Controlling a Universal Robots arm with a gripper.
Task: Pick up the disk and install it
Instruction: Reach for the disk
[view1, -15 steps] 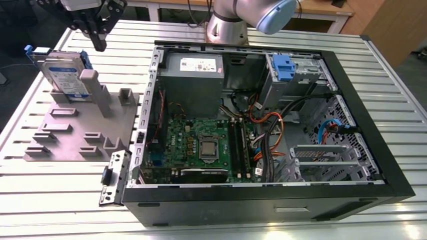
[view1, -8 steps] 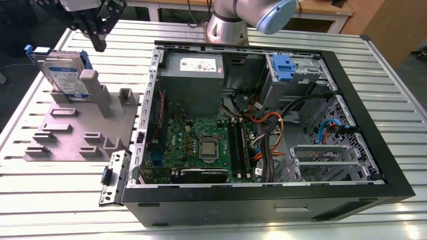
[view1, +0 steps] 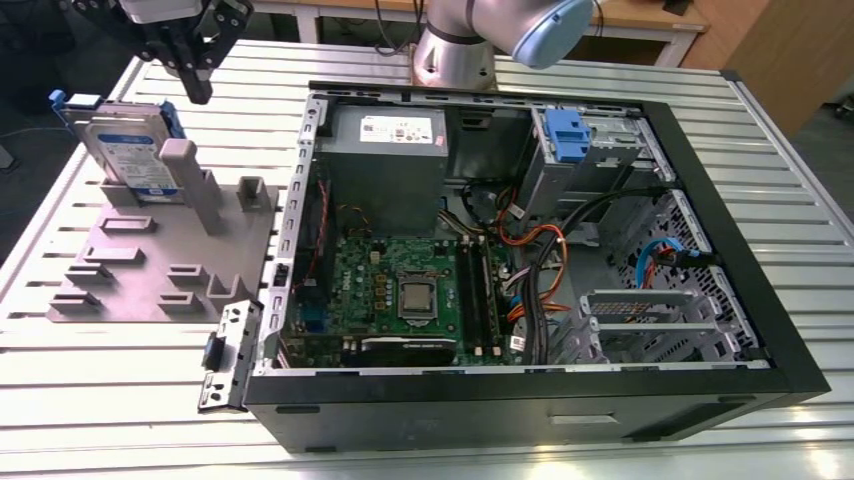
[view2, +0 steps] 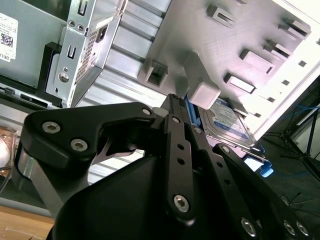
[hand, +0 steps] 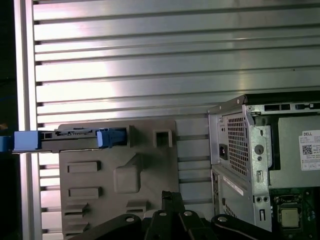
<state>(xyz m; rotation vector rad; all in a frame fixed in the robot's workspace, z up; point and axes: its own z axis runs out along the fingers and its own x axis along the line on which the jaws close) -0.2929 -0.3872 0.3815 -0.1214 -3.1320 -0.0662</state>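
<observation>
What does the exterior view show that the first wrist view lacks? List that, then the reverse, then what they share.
The exterior view adds the disk's labelled face, the orange and black cables, the blue drive-bay latch and the arm's base.
The first wrist view adds the disk seen edge-on in its slot, and the perforated outer wall of the computer case.
Both share the disk, the grey fixture, the claw near the disk, and the case.
</observation>
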